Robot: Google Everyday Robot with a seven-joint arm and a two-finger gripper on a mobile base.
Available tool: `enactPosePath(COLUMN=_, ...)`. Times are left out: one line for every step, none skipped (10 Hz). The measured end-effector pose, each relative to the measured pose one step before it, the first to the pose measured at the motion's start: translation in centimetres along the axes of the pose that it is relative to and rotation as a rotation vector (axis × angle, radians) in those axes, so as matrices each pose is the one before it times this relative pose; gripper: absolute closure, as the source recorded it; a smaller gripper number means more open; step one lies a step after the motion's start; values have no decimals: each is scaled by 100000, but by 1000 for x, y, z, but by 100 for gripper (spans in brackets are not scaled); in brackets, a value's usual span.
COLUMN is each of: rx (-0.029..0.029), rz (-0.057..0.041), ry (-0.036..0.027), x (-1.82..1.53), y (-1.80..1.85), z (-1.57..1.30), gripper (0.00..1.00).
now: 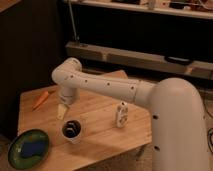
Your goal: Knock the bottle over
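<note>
i'm holding the gripper [61, 111] low over the table's [100, 127] left half, behind the cup [72, 130], probably for a sideways sweep; i'm failing to tell its opening. the bottle [121, 114] is standing upright near the right edge, well apart.

Hand [62, 111] left of bottle [121, 114], behind cup [72, 130], over table [102, 137].

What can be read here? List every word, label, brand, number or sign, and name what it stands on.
No text can be read in this view.
Bottle: dark label marks, too blurred to read.
Cup, green plate, table: no writing visible.
Gripper: no writing visible; it hangs over the table, left of the bottle and just behind the cup.
</note>
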Motion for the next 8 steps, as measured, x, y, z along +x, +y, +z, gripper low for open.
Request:
enactPosePath(rx=-2, rz=50, ry=-2, x=-17, y=21, z=1, gripper=20)
enactPosePath(rx=-9, rz=25, ry=-6, x=-13, y=12, z=-3, gripper=20)
enactPosePath(rx=2, rz=-10, ry=2, x=3, y=-5, z=1, gripper=20)
enactPosePath(rx=0, rz=44, ry=-3, x=-9, y=10, z=0, gripper=20)
enactPosePath(rx=-5, rz=0, ry=4, x=1, y=0, z=-4, gripper=20)
enactPosePath(rx=-5, rz=4, ry=-1, x=-2, y=5, z=2, gripper=20)
enactPosePath(rx=12, rz=-1, ry=2, x=2, y=-4, z=0, gripper=20)
enactPosePath(rx=-9, rz=3, ry=-2, x=-1, y=4, z=-1, gripper=20)
